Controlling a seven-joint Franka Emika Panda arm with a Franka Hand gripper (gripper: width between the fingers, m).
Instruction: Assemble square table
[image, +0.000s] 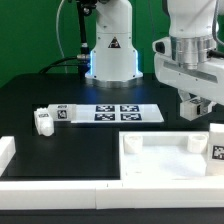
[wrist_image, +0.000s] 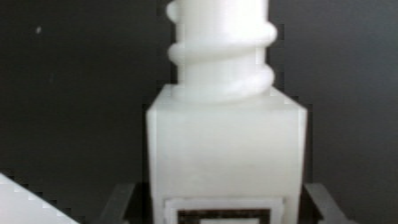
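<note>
The square table slab (image: 160, 160), white with a raised rim, lies at the front right of the black table. My gripper (image: 198, 104) hangs just behind its right side. In the wrist view the gripper (wrist_image: 226, 206) is shut on a chunky white leg (wrist_image: 224, 130). A grey finger (wrist_image: 125, 202) presses each side of the leg's tagged end, and its threaded end points away. At the exterior view's right edge a tagged leg (image: 216, 145) shows just below the gripper; it is not the held one. Two loose legs (image: 43, 121) (image: 61, 114) lie at the left.
The marker board (image: 118, 112) lies mid-table in front of the robot base (image: 110, 55). A long white bar (image: 55, 186) runs along the front edge, with a short upturned end (image: 7, 152) at the far left.
</note>
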